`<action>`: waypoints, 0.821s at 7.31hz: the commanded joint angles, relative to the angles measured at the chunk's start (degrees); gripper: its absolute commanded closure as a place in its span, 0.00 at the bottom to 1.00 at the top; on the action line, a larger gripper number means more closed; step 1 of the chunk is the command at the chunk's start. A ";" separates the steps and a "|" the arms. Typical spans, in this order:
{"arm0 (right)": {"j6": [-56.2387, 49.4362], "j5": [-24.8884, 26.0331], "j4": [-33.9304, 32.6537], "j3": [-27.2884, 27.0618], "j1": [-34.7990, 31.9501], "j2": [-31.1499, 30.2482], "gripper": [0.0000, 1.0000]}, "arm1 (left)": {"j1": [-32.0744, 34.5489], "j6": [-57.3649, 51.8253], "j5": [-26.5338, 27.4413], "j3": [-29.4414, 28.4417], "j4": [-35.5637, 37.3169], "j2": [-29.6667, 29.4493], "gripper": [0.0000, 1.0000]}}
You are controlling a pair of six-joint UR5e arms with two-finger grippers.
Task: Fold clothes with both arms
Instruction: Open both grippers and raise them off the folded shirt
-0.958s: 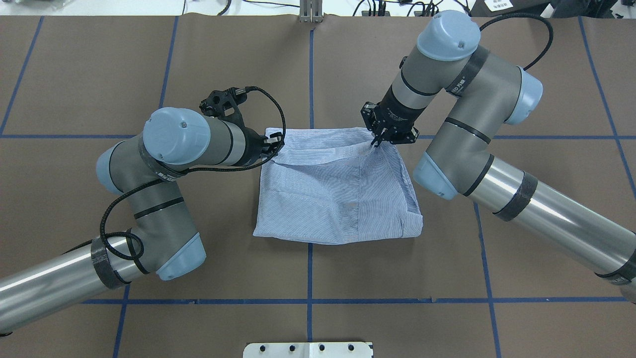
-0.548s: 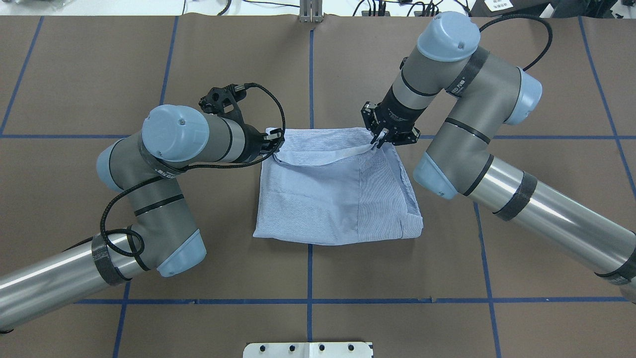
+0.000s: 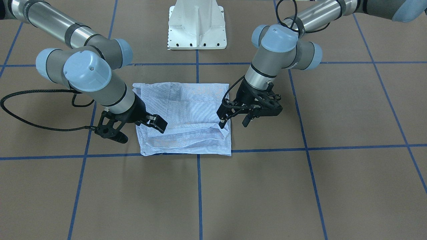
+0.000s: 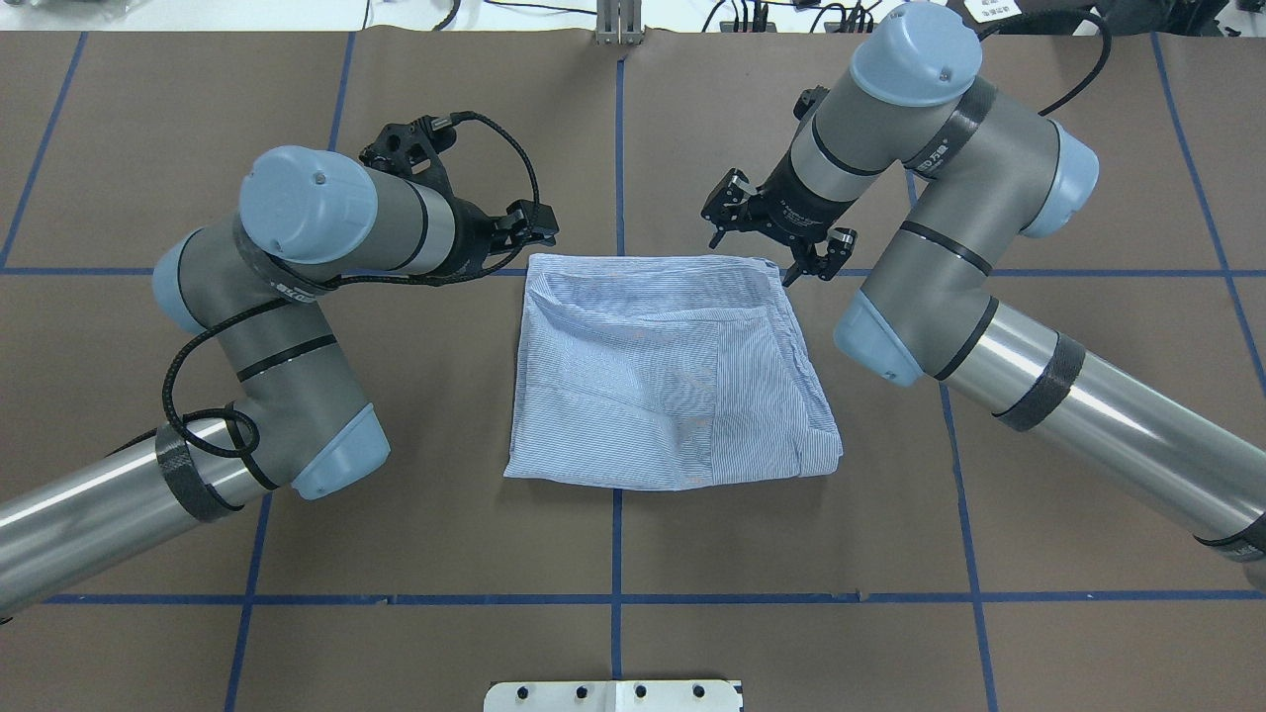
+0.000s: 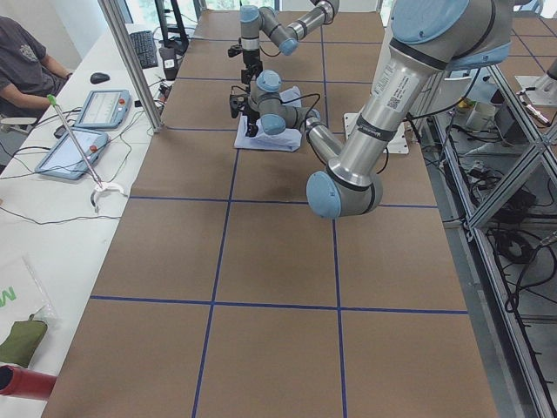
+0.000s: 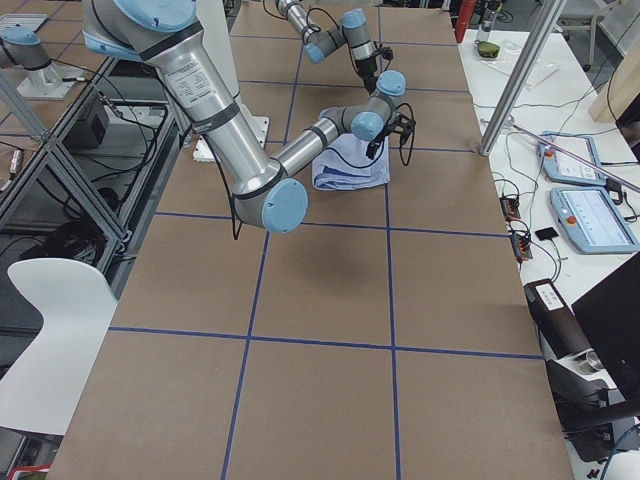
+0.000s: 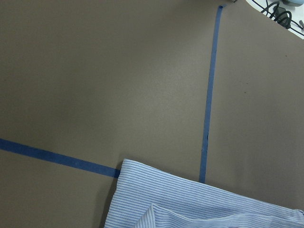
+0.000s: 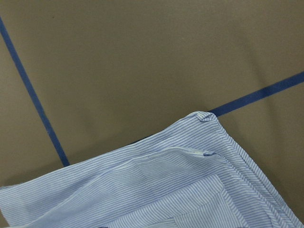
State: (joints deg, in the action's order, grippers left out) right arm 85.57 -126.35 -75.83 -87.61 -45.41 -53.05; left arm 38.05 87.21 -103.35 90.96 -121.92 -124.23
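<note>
shirt (image 4: 663, 386): light blue, fine white stripes | table (image 4: 396, 653): brown (blue tape grid (image 4: 791, 597)) | base (image 3: 196, 23): white

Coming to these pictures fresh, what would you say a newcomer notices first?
The blue-and-white striped shirt stands out, folded into a rough square at the middle of the brown table. The grey left arm and right arm flank it, left pincer and right pincer both open near its far corners.
</note>
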 commanded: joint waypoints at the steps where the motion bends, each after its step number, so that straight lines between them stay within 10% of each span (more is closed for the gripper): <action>1: -1.54 2.50 -0.19 -1.94 2.06 0.31 0.00 | 1.41 -0.72 -3.26 1.06 2.02 0.57 0.00; 6: -8.46 15.51 -0.90 -3.36 13.40 2.60 0.00 | 4.23 -9.07 -4.75 5.72 7.14 4.61 0.00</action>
State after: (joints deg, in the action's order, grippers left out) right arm 80.29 -113.69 -76.49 -91.34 -33.80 -50.73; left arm 42.05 78.83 -107.98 96.45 -115.05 -120.38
